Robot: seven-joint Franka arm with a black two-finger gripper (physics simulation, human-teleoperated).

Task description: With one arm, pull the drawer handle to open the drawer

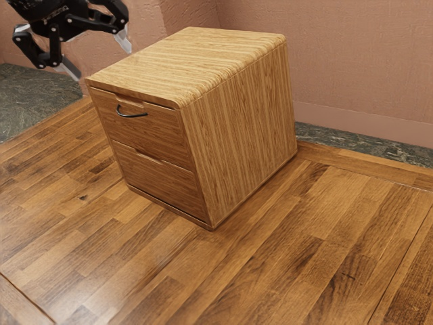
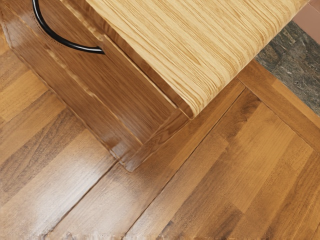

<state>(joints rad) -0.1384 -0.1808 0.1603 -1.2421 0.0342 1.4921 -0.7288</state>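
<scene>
Two drawers: an upper drawer (image 1: 139, 132) and a lower drawer (image 1: 159, 177), both fronts closed, in one wooden cabinet (image 1: 203, 68).
Cabinet: it stands on the wooden floor (image 1: 284, 257), close to the floor's far edge, where a grey stone strip (image 1: 379, 145) begins.
Drawer handle (image 1: 132, 116): a thin black curved bar near the top edge of the upper drawer.
End effector (image 1: 97, 56): fingers spread, holding nothing, in the air above the floor's far edge at the exterior view's left, higher than the handle and apart from it.
</scene>
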